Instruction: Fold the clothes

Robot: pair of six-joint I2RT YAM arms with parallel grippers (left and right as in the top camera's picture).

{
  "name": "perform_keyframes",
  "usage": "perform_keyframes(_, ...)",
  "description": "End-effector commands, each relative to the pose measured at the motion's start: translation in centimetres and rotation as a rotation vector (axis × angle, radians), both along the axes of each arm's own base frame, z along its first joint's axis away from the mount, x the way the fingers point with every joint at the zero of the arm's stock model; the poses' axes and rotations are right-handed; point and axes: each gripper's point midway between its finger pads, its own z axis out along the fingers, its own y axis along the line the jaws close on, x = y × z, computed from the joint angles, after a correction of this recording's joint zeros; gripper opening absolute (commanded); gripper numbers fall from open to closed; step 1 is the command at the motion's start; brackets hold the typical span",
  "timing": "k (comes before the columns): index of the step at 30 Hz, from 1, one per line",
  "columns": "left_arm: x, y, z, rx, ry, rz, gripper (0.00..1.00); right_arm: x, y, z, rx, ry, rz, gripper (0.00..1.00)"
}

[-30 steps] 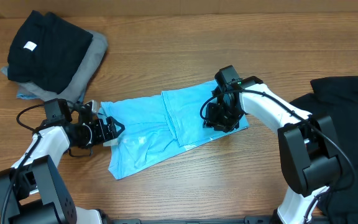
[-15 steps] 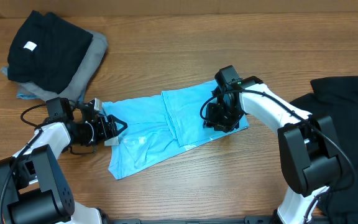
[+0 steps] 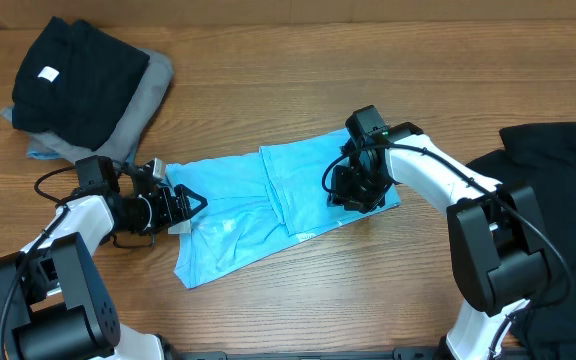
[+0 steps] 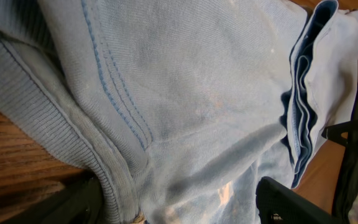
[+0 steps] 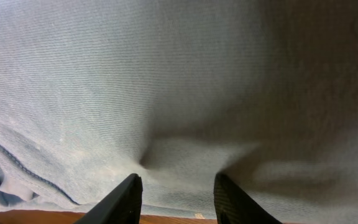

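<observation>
Under right end effector (image 3: 354, 193) | T-shirt (image 3: 230, 222) corner hidden | grip unclear

We see a light blue T-shirt (image 3: 258, 215) lying flat on the worktop (image 3: 288, 70) between the two claws, partly folded, with one layer lapped over its middle. Its ribbed edge reaches into the left claw (image 3: 183, 208), and the right claw (image 3: 353, 192) presses on its other end. Beyond the left claw, a folded black garment (image 3: 68, 75) lies on a grey one (image 3: 143, 100). Another black garment (image 3: 558, 170) lies rumpled past the right claw.

t-shirt (image 3: 258, 205) at centre, folded stack (image 3: 83, 85) behind-left, another garment (image 3: 558, 180) far right
</observation>
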Motion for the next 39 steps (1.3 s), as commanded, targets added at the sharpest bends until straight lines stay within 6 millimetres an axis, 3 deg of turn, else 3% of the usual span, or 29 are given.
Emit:
perform_keyframes(1, -8.5, 1.8, -7.4, 0.216, 0.393, 0.017, 0.85, 0.3, -0.2, 0.3, -0.005, -0.015, 0.001, 0.39)
perform_keyframes(9, -8.7, 1.7, -7.3, 0.207, 0.414, 0.031, 0.79, 0.2, -0.2, 0.3, -0.005, -0.014, 0.001, 0.40)
perform_keyframes(21, -9.1, 1.0, -7.2, 0.199, 0.426, 0.009, 0.46, 0.2, -0.2, 0.3, -0.005, -0.014, 0.001, 0.40)
perform_keyframes(23, -9.1, 1.0, -7.2, 0.199, 0.424, 0.010, 0.46, 0.2, -0.2, 0.3, -0.005, -0.014, 0.001, 0.40)
perform_keyframes(25, -8.8, 0.9, -7.2, 0.193, 0.411, 0.011, 0.55, 0.2, -0.2, 0.3, -0.005, -0.014, 0.001, 0.40)
perform_keyframes(27, -8.4, 0.8, -7.2, 0.182, 0.393, 0.014, 0.57, 0.2, -0.2, 0.3, -0.005, -0.014, 0.001, 0.40)
perform_keyframes(33, -8.0, 0.4, -7.1, 0.169, 0.373, 0.007, 0.51, 0.2, -0.2, 0.3, -0.005, -0.014, 0.001, 0.40)
perform_keyframes(39, -7.6, -0.6, -7.3, 0.196, 0.350, -0.034, 0.54, 0.2, -0.2, 0.3, -0.005, -0.014, 0.001, 0.40)
